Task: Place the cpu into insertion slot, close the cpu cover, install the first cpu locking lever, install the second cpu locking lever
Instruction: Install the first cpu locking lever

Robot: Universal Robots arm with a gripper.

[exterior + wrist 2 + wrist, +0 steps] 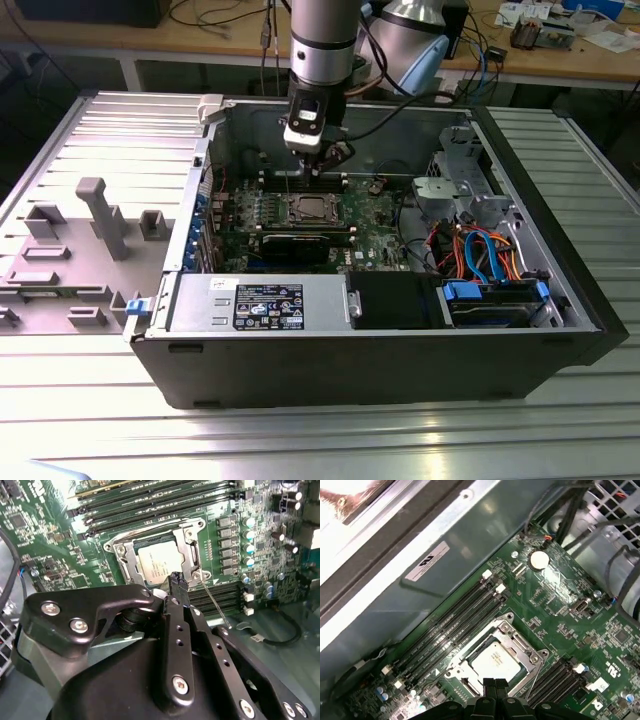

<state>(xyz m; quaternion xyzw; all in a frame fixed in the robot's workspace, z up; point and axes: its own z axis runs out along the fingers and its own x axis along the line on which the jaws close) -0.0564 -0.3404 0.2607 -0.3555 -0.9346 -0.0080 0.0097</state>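
Silver-grey, the cpu (pixel 496 661) is sitting in the slot (pixel 294 209) on the green board (pixel 560 610), and the cover (pixel 516 641) appears to be lying flat around it. The claw (pixel 495 684) is hovering just above the slot's edge, its fingers pressed together and gripping nothing. A thin lever (pixel 214 605) is sticking out unlatched nearby. An off-line push is risking the tips slipping off that wire and scraping the board.

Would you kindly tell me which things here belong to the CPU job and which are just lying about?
Job in hand:
the cpu
the cpu cover framing it
a thin locking lever beside the socket
the gripper close to them

Lying about:
memory slots
coin battery
power supply
blue and orange cables
grey fixture blocks
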